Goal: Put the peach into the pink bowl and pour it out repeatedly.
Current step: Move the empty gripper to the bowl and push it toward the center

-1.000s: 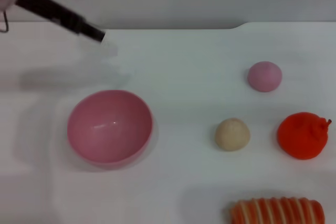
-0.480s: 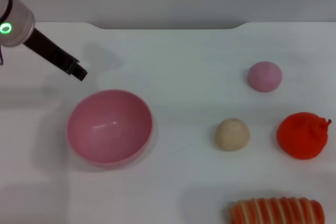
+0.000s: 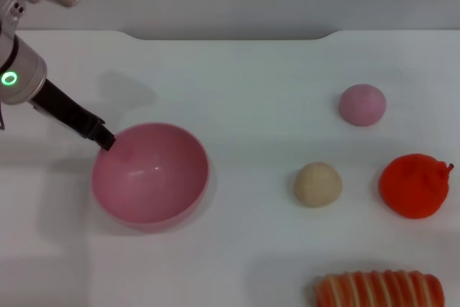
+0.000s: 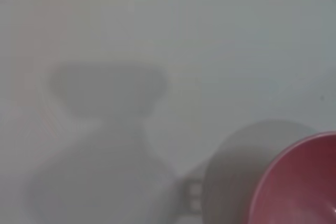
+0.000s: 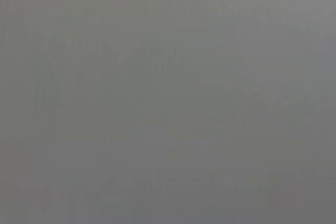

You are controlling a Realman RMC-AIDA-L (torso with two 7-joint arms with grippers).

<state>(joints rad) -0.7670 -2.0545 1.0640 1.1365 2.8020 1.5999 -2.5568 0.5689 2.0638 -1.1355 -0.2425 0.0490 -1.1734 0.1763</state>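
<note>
Peach (image 3: 362,104) is seen lying on the white table (image 3: 259,84), far right, well apart from the pink bowl (image 3: 150,175), which stands empty at the near left. No part of the task is judged done: placing and pouring are both left. The left gripper (image 3: 105,139) is held at the bowl's far-left rim; whether its fingers are apart or together cannot be told. The right gripper is not seen. Open room is offered between bowl and peach. A beige ball (image 3: 318,183) and an orange-red fruit (image 3: 415,185) lie near the peach, and a striped item (image 3: 381,290) at the near edge.
</note>
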